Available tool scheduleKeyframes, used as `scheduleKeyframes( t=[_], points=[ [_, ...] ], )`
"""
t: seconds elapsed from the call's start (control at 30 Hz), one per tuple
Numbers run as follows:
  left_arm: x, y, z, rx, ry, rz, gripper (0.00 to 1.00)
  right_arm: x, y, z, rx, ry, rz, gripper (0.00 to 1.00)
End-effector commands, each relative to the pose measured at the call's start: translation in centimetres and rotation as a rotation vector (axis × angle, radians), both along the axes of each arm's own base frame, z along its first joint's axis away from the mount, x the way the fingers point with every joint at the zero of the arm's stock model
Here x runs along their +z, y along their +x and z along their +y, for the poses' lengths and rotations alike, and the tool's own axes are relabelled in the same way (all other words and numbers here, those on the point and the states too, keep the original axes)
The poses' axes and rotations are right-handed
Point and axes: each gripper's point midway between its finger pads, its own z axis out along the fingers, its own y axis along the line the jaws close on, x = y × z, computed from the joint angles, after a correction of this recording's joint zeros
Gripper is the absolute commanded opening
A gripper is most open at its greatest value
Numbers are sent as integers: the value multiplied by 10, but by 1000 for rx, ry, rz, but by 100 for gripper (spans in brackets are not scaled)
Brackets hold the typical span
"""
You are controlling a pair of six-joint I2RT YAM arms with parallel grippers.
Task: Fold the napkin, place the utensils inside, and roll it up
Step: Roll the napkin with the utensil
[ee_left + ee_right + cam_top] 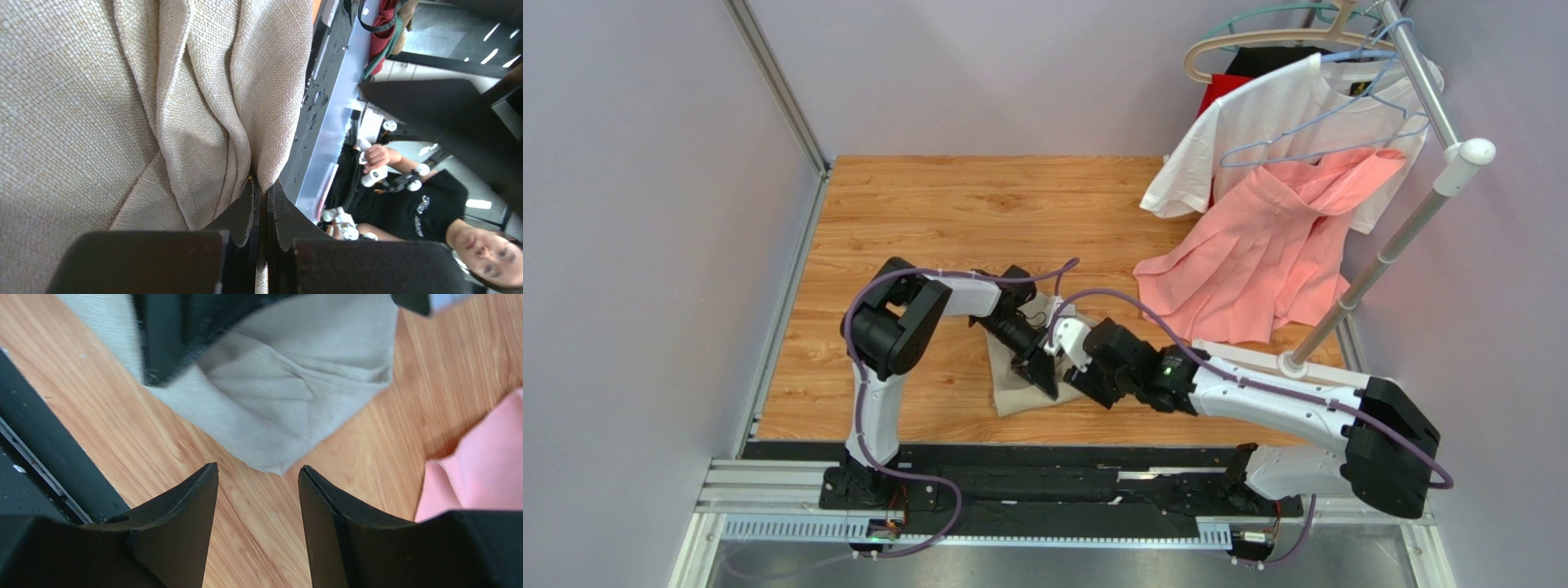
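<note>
The napkin [1011,390] lies on the wooden table [928,221] just in front of the arm bases, already gathered into a compact, layered shape rather than spread flat. In the left wrist view, the left gripper [261,191] has its jaws closed on a bunched edge of the cloth, and several soft pleats run up from the pinch. The right gripper [258,470] hovers low over bare wood with its jaws moderately wide and nothing between them. A folded corner of the napkin lies just ahead of them, apart from the fingertips.

The utensils show in none of the three views. They may be hidden under the cloth or the arms, or may lie out of view, and the pictures do not settle which.

Judging from this, the task appears to be at the folding step. The cloth is doubled over but creased and uneven, so the fold probably needs squaring. Placing the utensils and rolling the napkin look not yet done. The salmon-pink garment [1259,257] hangs at the far right, well apart.
</note>
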Motion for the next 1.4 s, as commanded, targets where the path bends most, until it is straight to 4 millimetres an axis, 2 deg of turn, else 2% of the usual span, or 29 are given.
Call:
scheduleKeyframes(
  t=[0.0, 0.03, 0.1, 0.13, 0.3, 0.67, 0.93, 1.07, 1.13, 1.23, 1.37],
  points=[
    [-24, -4, 17, 12, 174, 47, 0, 15, 3, 40, 13, 147, -179, 55],
    [-25, -5, 17, 12, 177, 51, 0, 9, -4, 46, 38, 133, -188, 55],
    [-26, -6, 18, 13, 180, 55, 0, 5, -5, 54, 53, 144, -218, 55],
    [-26, -6, 18, 13, 182, 53, 0, -5, -10, 54, 76, 113, -227, 55],
    [-29, -7, 18, 12, 182, 59, 0, -14, -16, 67, 130, 102, -276, 54],
    [-33, -6, 18, 12, 191, 71, 0, -35, -27, 72, 211, 68, -227, 51],
    [-35, -8, 19, 10, 198, 83, 0, -58, -34, 73, 243, 17, -168, 50],
    [-31, -5, 19, 12, 197, 59, 0, -70, -37, 71, 244, -21, -126, 46],
    [-28, -2, 19, 27, 212, 48, 5, -72, -38, 72, 244, -24, -112, 43],
    [-24, 3, 19, 45, 236, 10, 22, -82, -42, 63, 226, -66, -51, 42],
    [-9, 10, 16, 74, 221, -41, 38, -86, -47, 62, 213, -70, -5, 41]
  ],
)
